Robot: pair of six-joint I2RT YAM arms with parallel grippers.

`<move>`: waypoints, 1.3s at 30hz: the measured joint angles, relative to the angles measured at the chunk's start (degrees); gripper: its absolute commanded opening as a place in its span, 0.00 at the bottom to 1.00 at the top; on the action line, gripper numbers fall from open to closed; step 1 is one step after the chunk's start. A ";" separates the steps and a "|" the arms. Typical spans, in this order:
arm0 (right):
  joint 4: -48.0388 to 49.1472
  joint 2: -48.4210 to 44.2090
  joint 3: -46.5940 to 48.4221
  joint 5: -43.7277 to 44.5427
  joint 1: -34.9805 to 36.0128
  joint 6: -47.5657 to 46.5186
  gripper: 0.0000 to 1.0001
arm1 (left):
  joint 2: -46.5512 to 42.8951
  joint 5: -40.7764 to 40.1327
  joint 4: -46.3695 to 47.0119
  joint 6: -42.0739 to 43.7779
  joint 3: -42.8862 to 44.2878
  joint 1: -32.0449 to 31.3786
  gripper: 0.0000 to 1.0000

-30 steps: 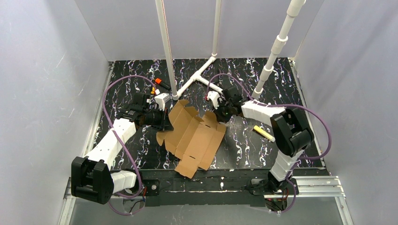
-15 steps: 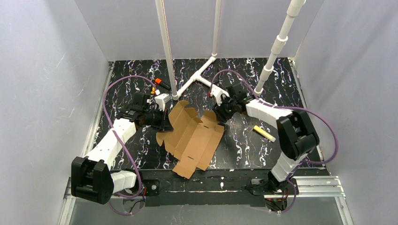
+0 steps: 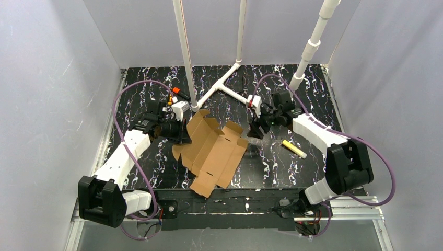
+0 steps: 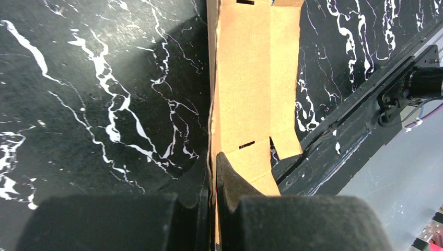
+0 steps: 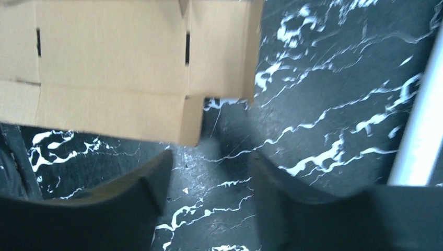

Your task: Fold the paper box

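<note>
The paper box (image 3: 212,151) is a flat die-cut sheet of brown cardboard, lying mid-table with flaps partly raised. My left gripper (image 3: 182,134) is shut on the sheet's left edge; in the left wrist view its jaws (image 4: 214,178) pinch the thin cardboard edge (image 4: 245,94) between them. My right gripper (image 3: 256,129) is open and empty, just right of the sheet's right flap. In the right wrist view the gripper (image 5: 209,172) hovers over bare table with the cardboard (image 5: 120,68) ahead and to the left.
A yellow marker (image 3: 294,149) lies right of the sheet. White PVC pipes (image 3: 225,83) stand and lie at the back. A small white and orange object (image 3: 178,107) sits near the left gripper. The table's front rail (image 3: 235,201) runs below the sheet.
My right gripper has opened near the sheet's right edge and drawn back to the right. The sheet has shifted slightly left. My left gripper holds on with little movement.
</note>
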 measured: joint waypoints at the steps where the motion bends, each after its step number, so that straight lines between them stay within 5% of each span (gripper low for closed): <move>1: -0.07 0.57 -0.57 0.59 0.00 0.02 0.34 | 0.09 -0.39 -0.55 0.20 0.79 0.00 0.00; 6: 2.27 2.21 -3.19 4.17 0.00 1.75 0.20 | 0.98 -3.02 -3.34 1.44 4.48 -0.22 0.00; 16: 12.96 8.68 -5.75 10.10 3.63 10.23 0.15 | 3.08 -9.62 -7.80 4.02 12.02 -3.45 0.00; 25: 20.31 10.03 -6.27 11.19 3.85 19.19 0.21 | 3.78 -18.86 -10.99 8.39 14.64 -9.09 0.00; 39: 21.88 3.72 -6.29 3.87 3.72 18.97 0.37 | 6.38 -33.68 -14.10 15.96 20.22 -18.82 0.00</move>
